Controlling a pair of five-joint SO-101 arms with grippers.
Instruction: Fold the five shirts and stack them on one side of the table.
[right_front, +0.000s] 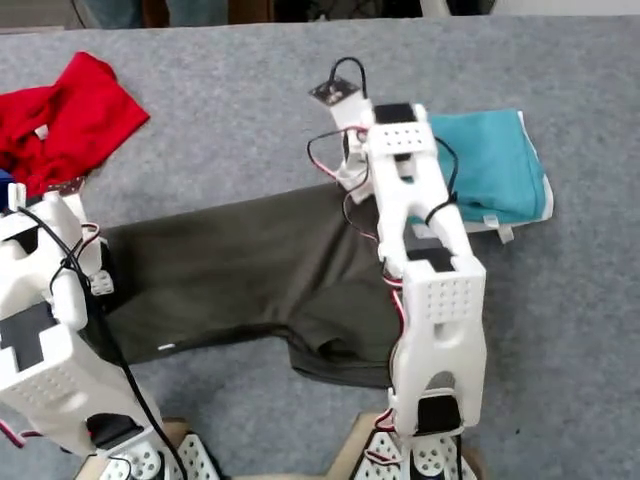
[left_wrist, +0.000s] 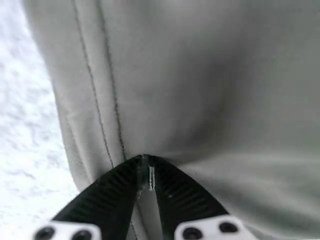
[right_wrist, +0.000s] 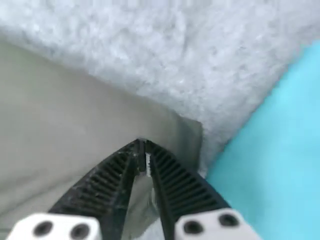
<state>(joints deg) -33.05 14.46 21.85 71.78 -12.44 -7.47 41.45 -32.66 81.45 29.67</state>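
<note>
The grey table (right_front: 230, 110) carries three visible shirts, and the task is judged to be at an early stage. The dark olive shirt (right_front: 250, 270), the largest item, is spread across the centre of the high view with its body partly doubled and wrinkled toward 5 o'clock; its fold is judged to be in hand and not finished. The teal shirt (right_front: 490, 165) lies folded flat at 2 o'clock and is taken as the start of the stack. The red shirt (right_front: 70, 115) lies crumpled and unfolded at 10 o'clock. A sliver of blue cloth (right_front: 4, 188) is seen at the 9 o'clock edge; what it is cannot be told. One shirt is thus judged done, one in progress, and the remainder outstanding. The left gripper (left_wrist: 146, 165) is closed tight on a stitched edge of the olive shirt, at the shirt's 9 o'clock side. The right gripper (right_wrist: 141, 150) is pinched together on a corner of the same shirt at its 1 o'clock end, just beside the teal shirt but not touching it.
</note>
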